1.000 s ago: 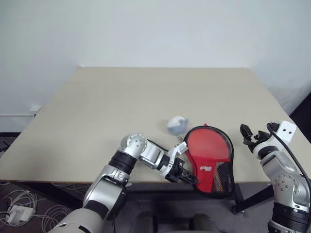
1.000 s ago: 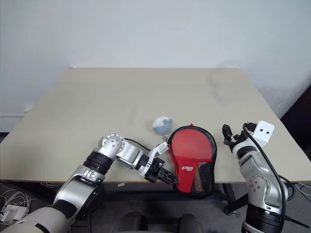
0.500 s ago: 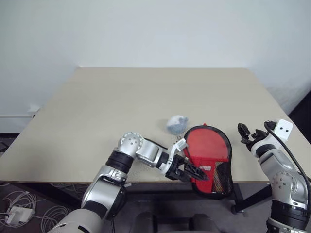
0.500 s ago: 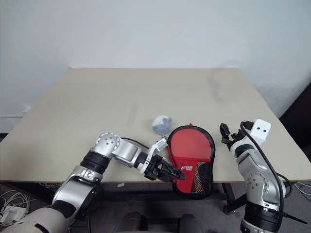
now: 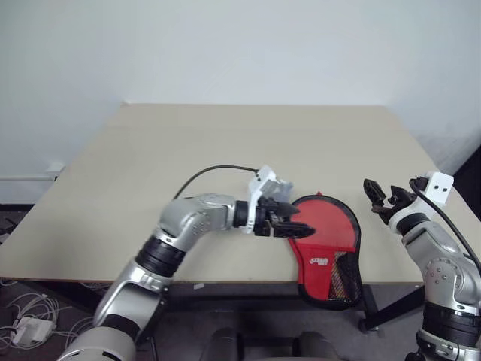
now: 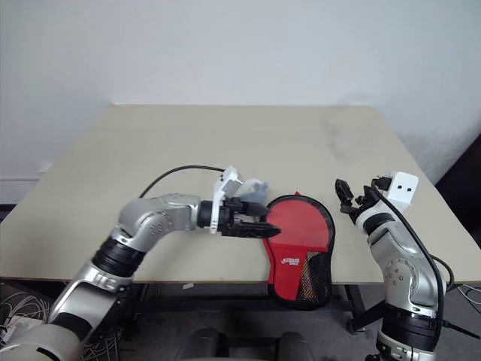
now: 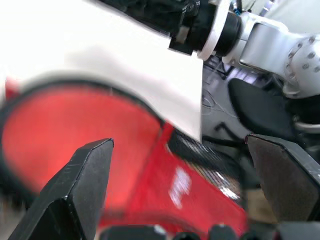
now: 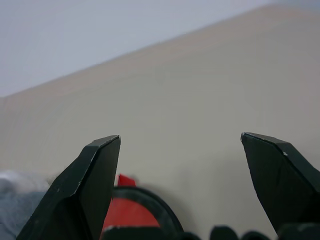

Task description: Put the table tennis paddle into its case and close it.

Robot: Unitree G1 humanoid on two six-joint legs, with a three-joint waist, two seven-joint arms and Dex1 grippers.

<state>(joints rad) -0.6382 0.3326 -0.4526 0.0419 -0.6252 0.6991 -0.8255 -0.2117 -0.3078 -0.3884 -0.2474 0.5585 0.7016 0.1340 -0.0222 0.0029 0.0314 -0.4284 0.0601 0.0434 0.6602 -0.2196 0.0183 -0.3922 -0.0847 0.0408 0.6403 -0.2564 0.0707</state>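
The case (image 5: pixel 331 235) lies near the table's front edge, red with a black rim and small white print, its mesh end hanging over the edge. The table tennis paddle is hidden; no wooden handle shows. My left gripper (image 5: pixel 297 224) hovers over the case's left side, pointing right, its fingers (image 7: pixel 80 190) wide open with nothing between them. The right gripper (image 5: pixel 379 194) stands open just right of the case, clear of it, and its wrist view shows the case's rim (image 8: pixel 142 207) below the spread fingers (image 8: pixel 95 185).
A small whitish-grey lump (image 6: pixel 261 185) sits just behind the left gripper, next to the case's far edge. The beige table (image 5: pixel 225 143) stretches away bare toward a white wall. The table's right edge runs close beside the right arm.
The left gripper has opened and let go of the case's lower left edge. It has risen, rolled over and now points right above the case. The right gripper has lifted slightly.
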